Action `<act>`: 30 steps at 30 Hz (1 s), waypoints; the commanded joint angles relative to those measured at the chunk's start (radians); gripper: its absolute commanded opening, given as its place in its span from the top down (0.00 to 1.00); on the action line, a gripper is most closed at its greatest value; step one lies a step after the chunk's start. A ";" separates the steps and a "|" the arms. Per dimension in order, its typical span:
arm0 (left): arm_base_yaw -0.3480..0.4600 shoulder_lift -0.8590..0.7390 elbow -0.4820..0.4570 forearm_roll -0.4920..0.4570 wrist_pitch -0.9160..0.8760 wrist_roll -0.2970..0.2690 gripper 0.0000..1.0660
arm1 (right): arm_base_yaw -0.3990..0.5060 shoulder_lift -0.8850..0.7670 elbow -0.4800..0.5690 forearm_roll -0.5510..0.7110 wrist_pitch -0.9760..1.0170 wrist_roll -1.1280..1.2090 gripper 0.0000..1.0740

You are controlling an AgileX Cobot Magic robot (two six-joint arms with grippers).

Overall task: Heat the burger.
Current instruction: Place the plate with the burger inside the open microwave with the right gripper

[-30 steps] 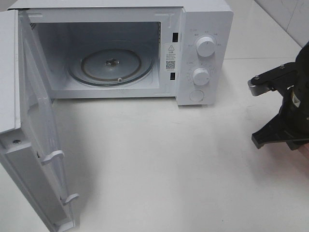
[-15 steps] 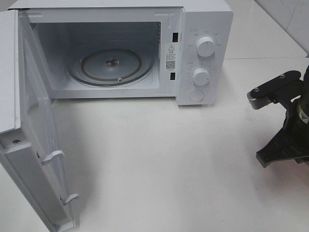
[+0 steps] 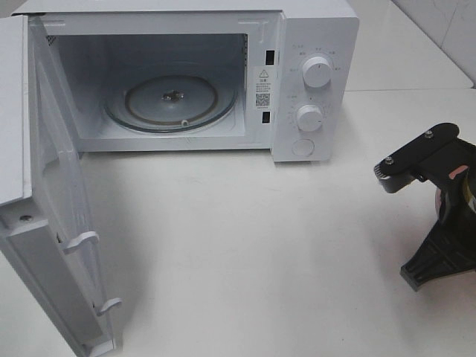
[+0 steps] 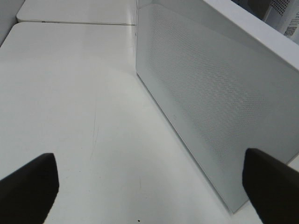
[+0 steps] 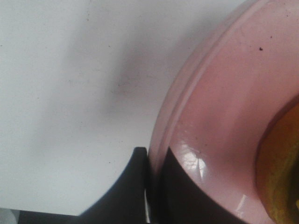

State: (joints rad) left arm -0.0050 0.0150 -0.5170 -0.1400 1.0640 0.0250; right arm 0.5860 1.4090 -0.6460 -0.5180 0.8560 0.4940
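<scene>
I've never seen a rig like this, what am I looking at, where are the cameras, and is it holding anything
This is a robot with two arms, each ending in a pinching tool. The high view looks down on a table with a microwave, its door open and glass turntable bare. The other two cameras ride on the wrists. The left tool is wide open, facing the door's outer side. The right tool is pinched shut on the rim of a pink plate; the golden-brown edge on it looks like the burger.

White table (image 3: 238,253) w/ seam near rear, white tiled wall (image 3: 450,22) behind.
</scene>
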 commanded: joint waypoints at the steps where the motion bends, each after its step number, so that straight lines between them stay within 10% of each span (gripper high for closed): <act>1: 0.005 -0.003 0.001 -0.002 0.004 0.002 0.07 | 0.047 -0.017 0.001 -0.064 0.060 0.001 1.00; 30: 0.005 -0.003 0.001 -0.002 0.004 0.002 0.07 | 0.384 -0.026 0.001 -0.112 0.113 -0.038 1.00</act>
State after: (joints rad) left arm -0.0050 0.0150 -0.5170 -0.1400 1.0640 0.0250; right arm 0.9460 1.3910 -0.6460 -0.5580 0.9300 0.4720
